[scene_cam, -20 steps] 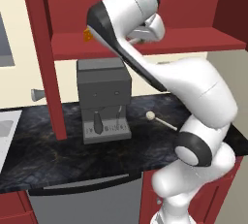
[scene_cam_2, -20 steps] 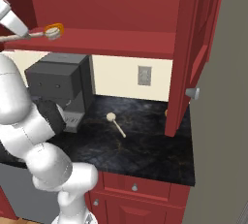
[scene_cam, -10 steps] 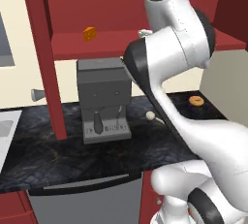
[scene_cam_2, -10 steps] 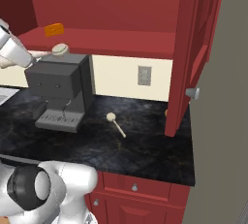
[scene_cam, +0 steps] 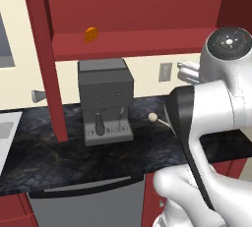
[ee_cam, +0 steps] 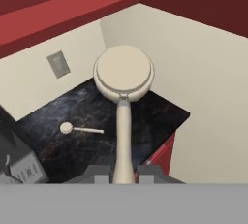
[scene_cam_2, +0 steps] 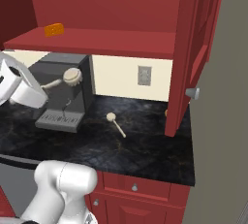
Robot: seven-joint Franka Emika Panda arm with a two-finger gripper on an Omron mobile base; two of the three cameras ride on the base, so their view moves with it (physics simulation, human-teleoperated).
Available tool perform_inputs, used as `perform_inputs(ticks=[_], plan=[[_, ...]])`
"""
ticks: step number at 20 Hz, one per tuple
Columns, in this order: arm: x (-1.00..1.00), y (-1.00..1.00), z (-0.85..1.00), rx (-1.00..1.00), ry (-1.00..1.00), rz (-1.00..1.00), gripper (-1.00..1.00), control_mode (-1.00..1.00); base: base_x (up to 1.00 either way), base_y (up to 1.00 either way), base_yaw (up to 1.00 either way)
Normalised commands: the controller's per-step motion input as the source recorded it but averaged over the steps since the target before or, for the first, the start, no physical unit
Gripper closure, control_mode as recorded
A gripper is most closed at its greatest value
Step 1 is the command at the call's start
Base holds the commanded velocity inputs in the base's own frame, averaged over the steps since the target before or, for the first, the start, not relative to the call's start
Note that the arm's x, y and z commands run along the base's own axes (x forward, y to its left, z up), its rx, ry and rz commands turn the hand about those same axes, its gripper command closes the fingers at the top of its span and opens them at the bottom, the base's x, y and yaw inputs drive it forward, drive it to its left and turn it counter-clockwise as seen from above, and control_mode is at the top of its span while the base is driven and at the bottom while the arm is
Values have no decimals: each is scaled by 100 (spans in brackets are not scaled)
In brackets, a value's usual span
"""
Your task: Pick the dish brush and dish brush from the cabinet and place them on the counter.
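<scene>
Holding one dish brush by its handle, our gripper is closed on it above the black surface.

We see the held dish brush in the right base view too, its round head in front of the grey coffee machine, though the fingers themselves are hard to make out there. The second dish brush lies flat on the surface, between the coffee machine and the open cabinet door; in the left base view our own arm covers only the end of its handle. A small orange block sits on the shelf of the cabinet. Something small and orange shows at the door's lower edge, mostly hidden, but we saw earlier that it is a donut.
</scene>
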Motion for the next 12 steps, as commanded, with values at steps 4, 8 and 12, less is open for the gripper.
perform_inputs(ticks=[4,8,12], plan=[[3,-39,-44,6,3,2,100,-100,0,0,0],[9,-40,-59,6,8,5,100,-100,0,0,0],[6,-29,-73,2,3,5,100,-100,0,0,0]])
